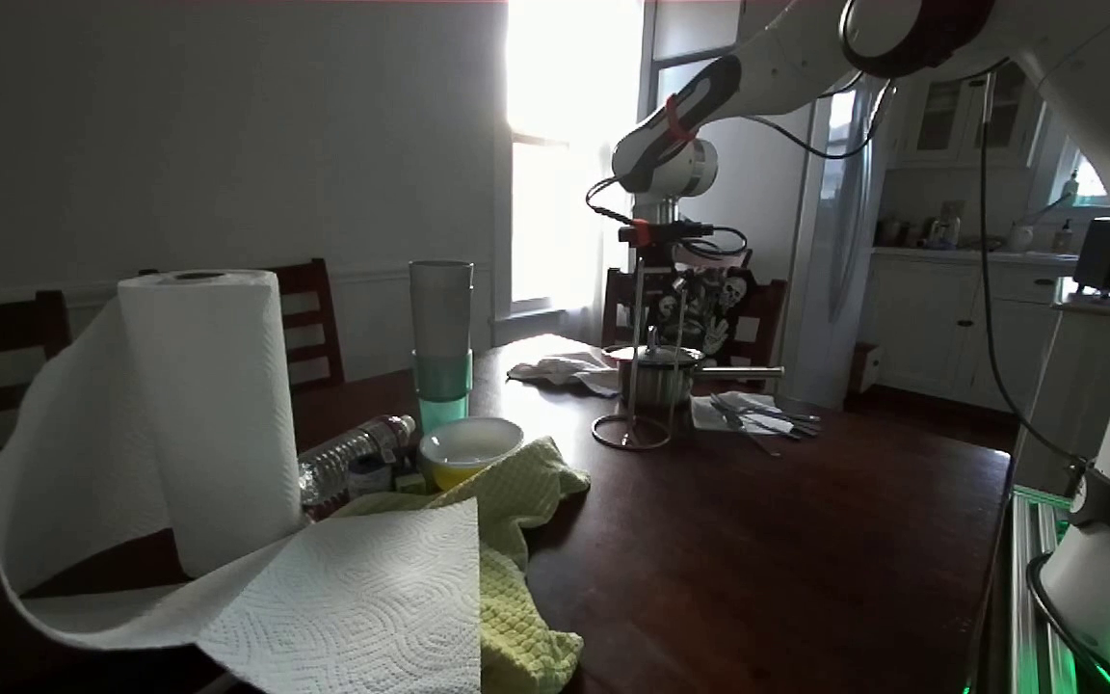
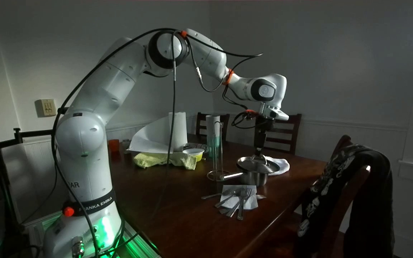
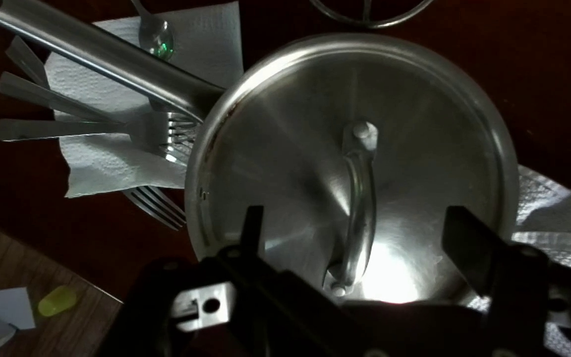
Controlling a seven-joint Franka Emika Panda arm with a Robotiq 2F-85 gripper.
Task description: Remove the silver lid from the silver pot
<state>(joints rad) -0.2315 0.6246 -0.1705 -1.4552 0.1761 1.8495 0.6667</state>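
Lid (image 3: pixel 310 163) on pot (image 2: pixel 256 178), arm (image 2: pixel 109 82) (FRANKA EMIKA)

We see a dark reddish-brown wooden table (image 1: pixel 767 549) with a shiny top. On it the silver pot (image 2: pixel 258 179) stands upright, and just beside it we find a wire stand (image 1: pixel 635 357) on a round base. A crumpled white cloth (image 2: pixel 281 166) lies close to the pot, as does a pale paper napkin (image 3: pixel 102 162) bearing forks (image 3: pixel 92 127) and a spoon (image 3: pixel 155 37); several of the handles reach past its edges. Farther off we make out a paper towel roll (image 1: pixel 213 414) standing on end, a clear bottle (image 1: pixel 355 455) lying on its side, a tall stack of tumblers (image 1: pixel 441 357), a bowl (image 1: pixel 471 443), white inside and yellow outside, and a rumpled yellow-green towel (image 2: pixel 181 160).
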